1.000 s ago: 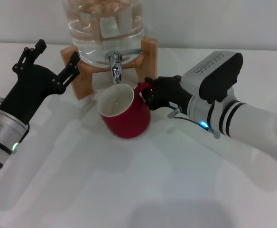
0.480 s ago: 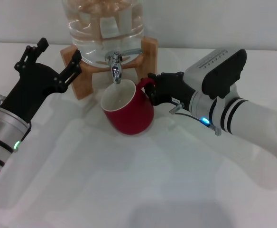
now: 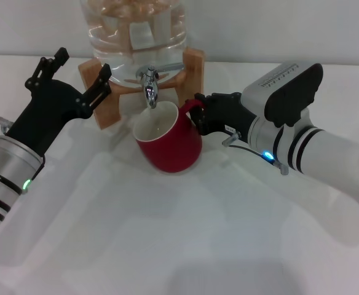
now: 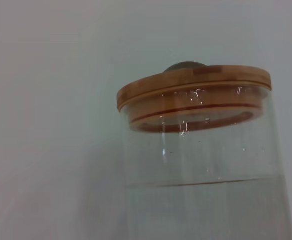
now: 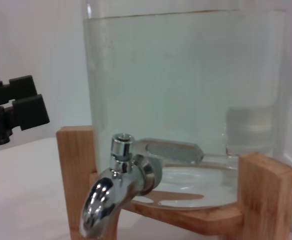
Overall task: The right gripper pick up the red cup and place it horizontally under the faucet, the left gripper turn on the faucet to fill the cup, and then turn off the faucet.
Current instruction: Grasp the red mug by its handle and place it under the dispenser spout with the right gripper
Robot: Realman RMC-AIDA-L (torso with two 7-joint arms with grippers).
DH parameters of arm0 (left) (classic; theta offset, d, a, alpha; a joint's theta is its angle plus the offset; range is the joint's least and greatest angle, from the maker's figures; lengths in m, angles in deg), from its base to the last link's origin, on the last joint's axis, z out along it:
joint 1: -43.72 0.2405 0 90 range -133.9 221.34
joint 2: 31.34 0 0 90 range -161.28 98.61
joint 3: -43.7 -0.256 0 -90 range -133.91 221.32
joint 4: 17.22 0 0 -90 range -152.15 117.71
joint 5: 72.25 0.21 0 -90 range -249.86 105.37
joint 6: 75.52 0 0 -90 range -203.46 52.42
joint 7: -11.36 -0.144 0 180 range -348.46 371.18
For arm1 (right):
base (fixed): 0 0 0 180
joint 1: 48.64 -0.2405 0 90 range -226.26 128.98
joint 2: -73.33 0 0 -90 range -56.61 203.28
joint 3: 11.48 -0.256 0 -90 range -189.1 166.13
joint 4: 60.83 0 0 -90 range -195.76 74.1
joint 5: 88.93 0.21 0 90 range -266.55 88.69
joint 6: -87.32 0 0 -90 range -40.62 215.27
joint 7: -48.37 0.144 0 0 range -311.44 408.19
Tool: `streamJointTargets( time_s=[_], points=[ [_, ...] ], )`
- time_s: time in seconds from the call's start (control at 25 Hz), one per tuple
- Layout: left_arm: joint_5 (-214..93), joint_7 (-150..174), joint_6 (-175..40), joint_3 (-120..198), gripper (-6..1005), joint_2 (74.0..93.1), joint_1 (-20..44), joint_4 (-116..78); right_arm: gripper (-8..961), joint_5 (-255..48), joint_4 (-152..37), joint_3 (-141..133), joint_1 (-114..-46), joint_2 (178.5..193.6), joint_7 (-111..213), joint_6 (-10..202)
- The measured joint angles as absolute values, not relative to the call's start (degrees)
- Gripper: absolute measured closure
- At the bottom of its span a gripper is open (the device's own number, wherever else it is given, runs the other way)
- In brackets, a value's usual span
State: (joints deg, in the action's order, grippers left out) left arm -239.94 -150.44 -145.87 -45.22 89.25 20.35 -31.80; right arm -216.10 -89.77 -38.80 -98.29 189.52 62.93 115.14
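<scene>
Head view, right claw (image 3: 197, 115) gripping red cup (image 3: 169, 141) handle

Bright even light, soft shadows on the table (image 3: 185, 246), glints on the faucet (image 5: 117, 186)

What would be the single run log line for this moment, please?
right gripper: shut on red cup handle, cup tilted under faucet | left gripper: fingers open beside wooden stand | no water visibly flowing
</scene>
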Motion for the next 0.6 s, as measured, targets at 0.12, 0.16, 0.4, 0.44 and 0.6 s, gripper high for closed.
streamJointTargets(
  time_s=[0.12, 0.16, 0.4, 0.44, 0.6],
  points=[
    [-239.9, -150.4, -145.6, -45.2, 123, 89.25, 20.1, -31.8, 774, -216.1, -89.7, -38.8, -98.1, 189.53, 62.9, 115.2],
    [-239.9, -150.4, -145.6, -45.2, 123, 89.25, 20.0, -31.8, 774, -216.2, -89.7, -38.7, -98.1, 189.52, 62.9, 115.3],
    [-239.9, -150.4, -145.6, -45.2, 123, 89.25, 19.9, -31.8, 774, -216.7, -89.7, -38.5, -98.0, 189.52, 62.7, 115.4],
    [-239.9, -150.4, -145.6, -45.2, 123, 89.25, 19.9, -31.8, 774, -216.7, -89.7, -38.4, -98.0, 189.52, 62.6, 115.4],
    [-239.9, -150.4, -145.5, -45.2, 123, 89.25, 19.9, -31.8, 773, -216.8, -89.8, -38.2, -98.0, 189.52, 62.5, 115.5]
  ],
)
